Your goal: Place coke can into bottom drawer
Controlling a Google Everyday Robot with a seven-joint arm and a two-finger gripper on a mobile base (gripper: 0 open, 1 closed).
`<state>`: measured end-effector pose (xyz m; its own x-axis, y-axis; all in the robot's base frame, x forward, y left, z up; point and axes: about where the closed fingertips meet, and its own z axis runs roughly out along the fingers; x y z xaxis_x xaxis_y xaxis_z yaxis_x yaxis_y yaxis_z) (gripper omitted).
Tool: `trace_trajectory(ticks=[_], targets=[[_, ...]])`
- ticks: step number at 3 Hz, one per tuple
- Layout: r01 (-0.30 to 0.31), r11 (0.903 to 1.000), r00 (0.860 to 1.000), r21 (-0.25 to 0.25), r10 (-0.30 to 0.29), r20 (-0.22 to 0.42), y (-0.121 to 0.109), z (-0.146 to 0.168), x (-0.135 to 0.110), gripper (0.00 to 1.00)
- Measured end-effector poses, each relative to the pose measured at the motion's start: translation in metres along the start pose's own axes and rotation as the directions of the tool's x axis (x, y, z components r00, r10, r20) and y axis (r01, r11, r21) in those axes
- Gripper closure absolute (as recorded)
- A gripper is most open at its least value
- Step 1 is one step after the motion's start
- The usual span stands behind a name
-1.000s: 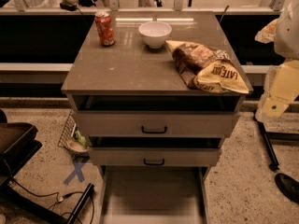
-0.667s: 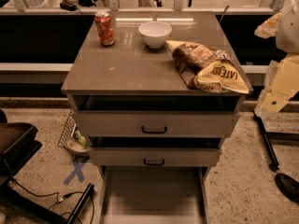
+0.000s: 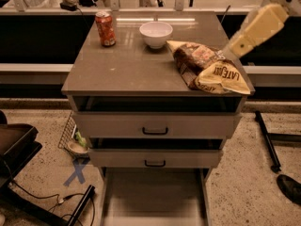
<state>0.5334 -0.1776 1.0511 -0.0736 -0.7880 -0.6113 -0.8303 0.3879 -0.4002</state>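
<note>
The coke can [image 3: 106, 28], red-orange with a silver top, stands upright at the back left of the cabinet top [image 3: 127, 67]. The bottom drawer [image 3: 155, 197] is pulled out at the foot of the cabinet; its plain floor shows nothing on it. My cream arm comes in from the top right, and its gripper [image 3: 231, 48] sits just behind the chip bag [image 3: 209, 67], well to the right of the can and apart from it.
A white bowl [image 3: 156, 33] stands right of the can. Two upper drawers [image 3: 155, 126] with black handles are slightly ajar. A black stand [image 3: 14, 145], cables and a blue tape cross [image 3: 76, 172] lie on the floor left; a black pole [image 3: 268, 140] lies right.
My arm has risen from beside the cabinet's right side and swung left over the table's right edge, behind the chip bag. The can, bowl and drawers have not moved.
</note>
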Motion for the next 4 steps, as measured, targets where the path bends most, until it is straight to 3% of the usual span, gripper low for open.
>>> trace_trajectory(ticks=[1, 2, 4], targets=[[-0.048, 0.9960, 0.986, 0.075, 0.035, 0.161, -0.022, 0.009, -0.049, 0.00], [-0.062, 0.9854, 0.977, 0.158, 0.027, 0.214, -0.043, 0.005, -0.064, 0.00], [-0.060, 0.9860, 0.971, 0.156, 0.022, 0.238, -0.049, 0.019, -0.075, 0.00]])
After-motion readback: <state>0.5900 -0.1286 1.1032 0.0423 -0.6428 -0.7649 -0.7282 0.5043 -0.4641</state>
